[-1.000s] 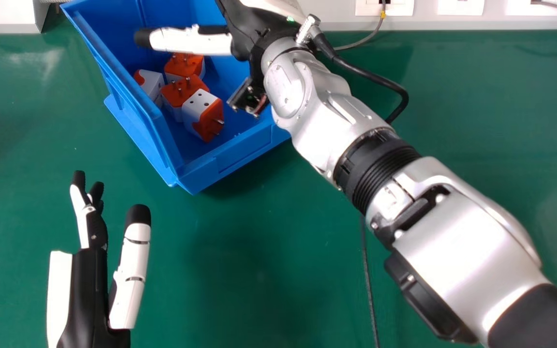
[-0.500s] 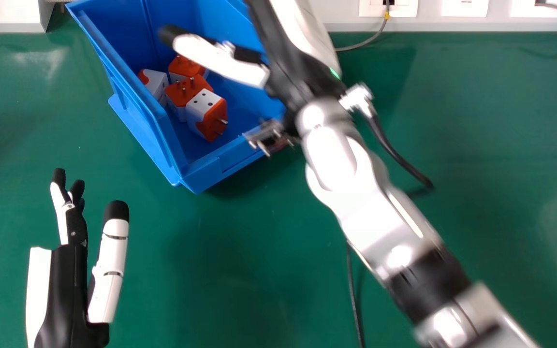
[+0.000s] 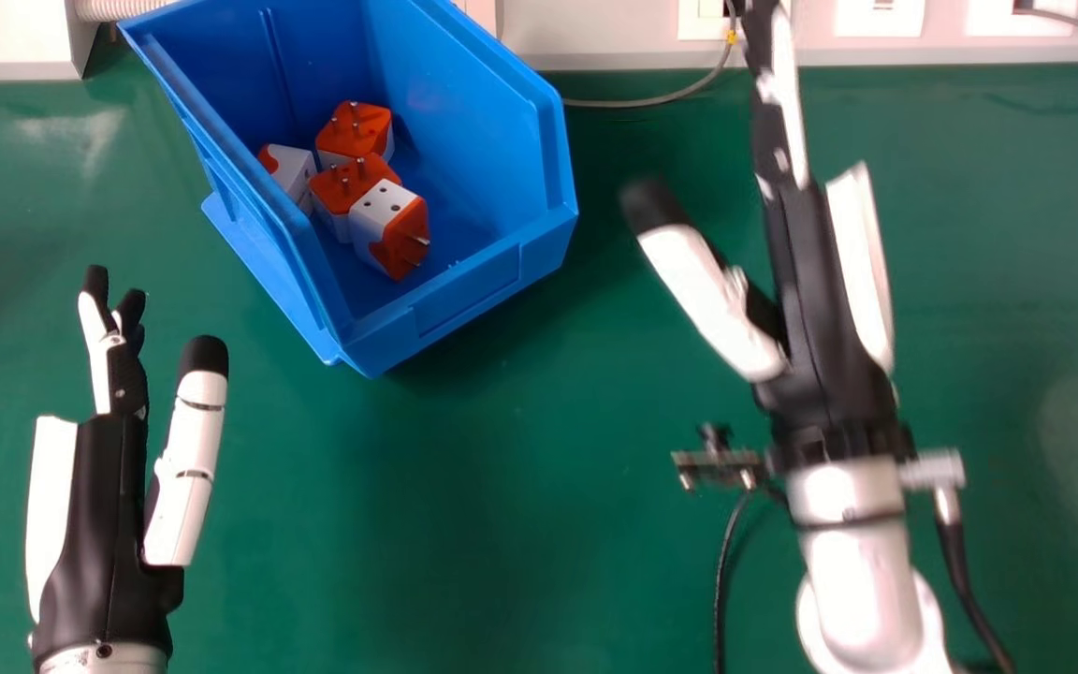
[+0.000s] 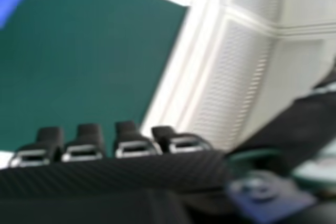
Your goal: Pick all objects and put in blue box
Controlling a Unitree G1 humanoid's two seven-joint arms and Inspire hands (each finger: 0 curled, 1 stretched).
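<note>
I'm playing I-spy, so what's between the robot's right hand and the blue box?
Only bare green table lies between the right hand and the blue box, in the head view.

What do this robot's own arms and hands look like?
The left hand and right hand are black with white side panels and white, black-tipped thumbs. The right forearm is silver and rounded; at its wrist are a metal plug with a thick black cable and a small circuit board.

Lab or workshop | green worktop (image 3: 502, 524) | outlet plates (image 3: 879, 17) | grey cable (image 3: 637, 103)
</note>
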